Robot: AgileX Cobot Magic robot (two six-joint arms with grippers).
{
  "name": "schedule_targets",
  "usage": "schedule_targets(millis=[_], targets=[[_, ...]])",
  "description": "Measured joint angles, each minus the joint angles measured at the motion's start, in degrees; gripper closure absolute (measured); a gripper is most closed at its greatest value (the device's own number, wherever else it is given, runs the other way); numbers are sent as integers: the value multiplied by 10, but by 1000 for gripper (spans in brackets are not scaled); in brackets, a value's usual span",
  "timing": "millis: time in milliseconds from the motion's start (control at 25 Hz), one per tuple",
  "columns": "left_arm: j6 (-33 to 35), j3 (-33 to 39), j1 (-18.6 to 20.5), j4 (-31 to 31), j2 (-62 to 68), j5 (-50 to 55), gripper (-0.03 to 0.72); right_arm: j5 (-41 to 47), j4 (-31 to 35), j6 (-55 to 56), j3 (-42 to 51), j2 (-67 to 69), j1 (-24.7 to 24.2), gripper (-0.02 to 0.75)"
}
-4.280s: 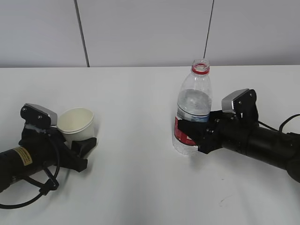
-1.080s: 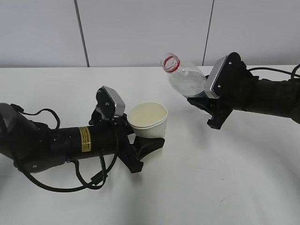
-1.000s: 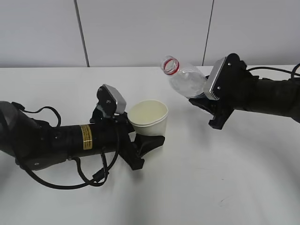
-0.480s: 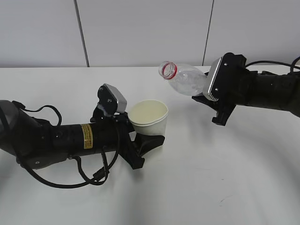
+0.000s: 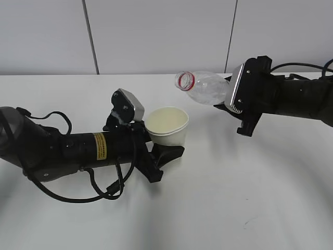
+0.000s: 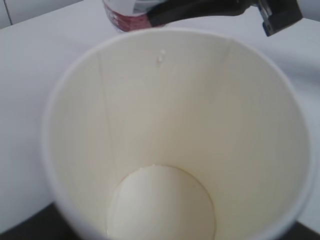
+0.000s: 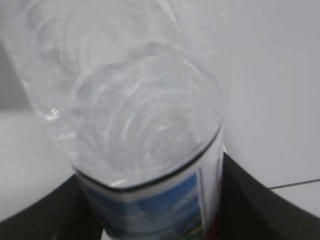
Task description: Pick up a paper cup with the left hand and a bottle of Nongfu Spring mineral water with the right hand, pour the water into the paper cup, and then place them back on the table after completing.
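Clamped around the lower body of the bottle [image 5: 208, 88], the right hand [image 5: 237, 107], raised off the table [image 5: 250, 198] at the right side, black fingers bearing on either flank of the labelled band in the right wrist view. Lying nearly level, the bottle's long axis, running leftward out of the jaws, red-ringed open mouth [image 5: 184, 80] foremost and tipped slightly up. Below and just left of that mouth, the paper cup [image 5: 167, 126], upright, rim facing up. Closed about the cup's base, the left hand [image 5: 161, 153], held just above the tabletop by the look of it, though the pads themselves hidden under the cup wall. Inside the cup [image 6: 165, 140], seen from the left wrist, a dry-looking pale bottom, and one small droplet [image 6: 160, 58] high on the far wall. The water [image 7: 145, 130] pooled along the bottle's low side, not yet reaching the neck as far as can be told. Deciding relation for the pour: mouth short of the cup's centre, near its far rim, so probably more tilt plus a small closing of the gap needed. On the label [image 7: 155, 205], a blue-and-white panel with a red strip at the edge; no lettering sharp enough to read.
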Motion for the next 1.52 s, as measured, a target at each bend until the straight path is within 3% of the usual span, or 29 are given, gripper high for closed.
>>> schedule_targets(millis=[1520], targets=[[-25, -13, 0, 28, 0, 3, 279, 23, 2, -144, -28, 0, 0, 322]])
